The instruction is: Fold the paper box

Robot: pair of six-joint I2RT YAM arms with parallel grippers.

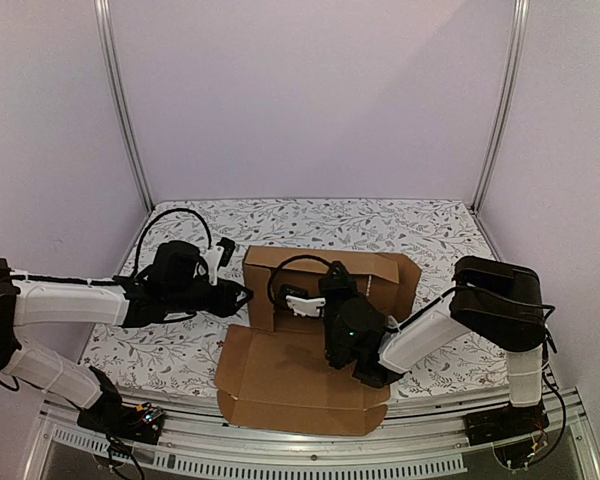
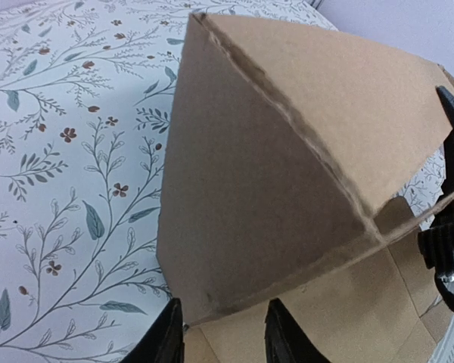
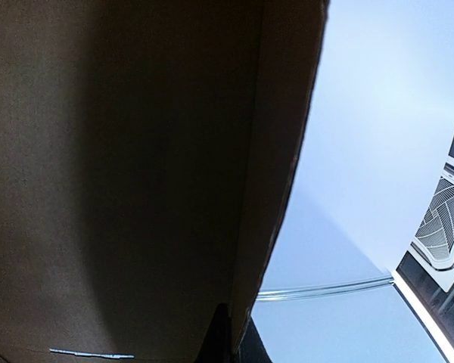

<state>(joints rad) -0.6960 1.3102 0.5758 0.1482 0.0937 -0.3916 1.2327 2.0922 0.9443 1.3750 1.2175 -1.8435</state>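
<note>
Folding the paper box (image 1: 310,385): walls partly raised, front flap flat on the counter (image 1: 160,350).

The left tool (image 2: 225,342) stands narrowly parted and holds nothing; a lower corner of the box sits just ahead of its fingertips. The right tool (image 3: 231,339) is closed on the edge of a raised wall, whose panel fills the space directly ahead of it. We judge the cardboard light, stiff across its panels, compliant only along creases, and easily crushed. We recommend taking hold at a free flap edge close to a crease, never mid-panel.
</note>
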